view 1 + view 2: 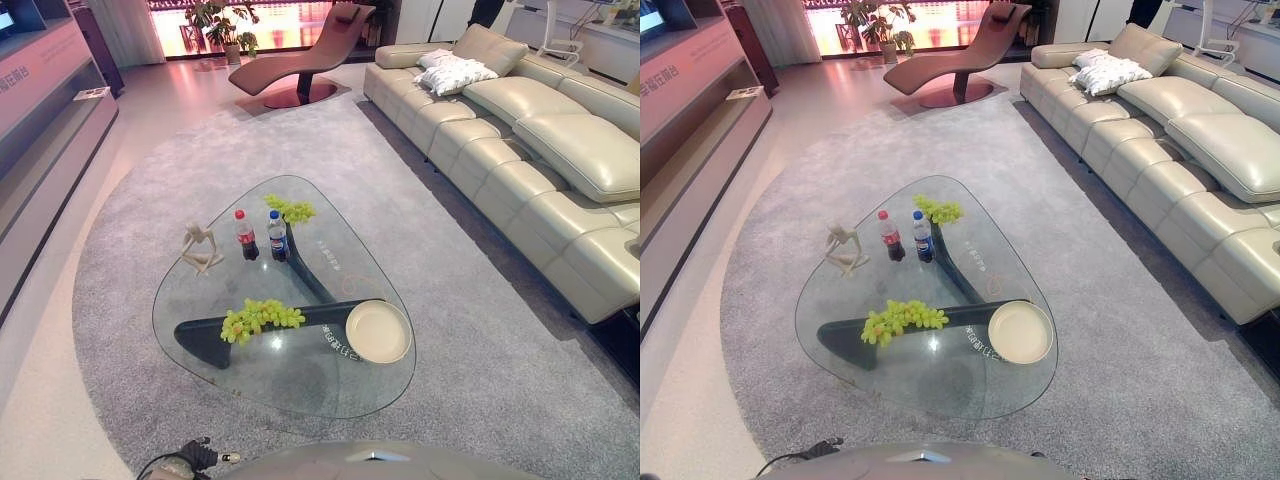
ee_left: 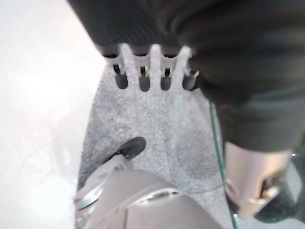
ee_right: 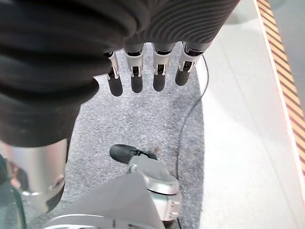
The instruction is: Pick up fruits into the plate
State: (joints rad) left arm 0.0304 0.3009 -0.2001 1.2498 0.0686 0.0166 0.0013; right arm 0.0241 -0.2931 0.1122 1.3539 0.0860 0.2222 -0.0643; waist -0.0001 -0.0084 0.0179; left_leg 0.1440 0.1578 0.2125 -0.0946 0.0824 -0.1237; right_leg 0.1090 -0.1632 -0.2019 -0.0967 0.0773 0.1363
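Two bunches of green grapes lie on the glass coffee table (image 1: 300, 385): one bunch (image 1: 260, 318) near the front left, a smaller bunch (image 1: 290, 210) at the far side. A round cream plate (image 1: 378, 331) sits at the table's front right, bare inside. My left hand (image 2: 122, 71) hangs over the grey carpet beside the table's edge, fingers straight and holding nothing. My right hand (image 3: 136, 76) hangs likewise over the carpet, open and holding nothing. Both hands are well short of the table top.
Two small drink bottles, red-capped (image 1: 246, 236) and blue-capped (image 1: 277, 236), stand mid-table next to a pale figurine (image 1: 201, 249). A beige sofa (image 1: 540, 150) runs along the right, a brown lounge chair (image 1: 305, 60) stands at the back, and a low cabinet (image 1: 40, 130) lines the left.
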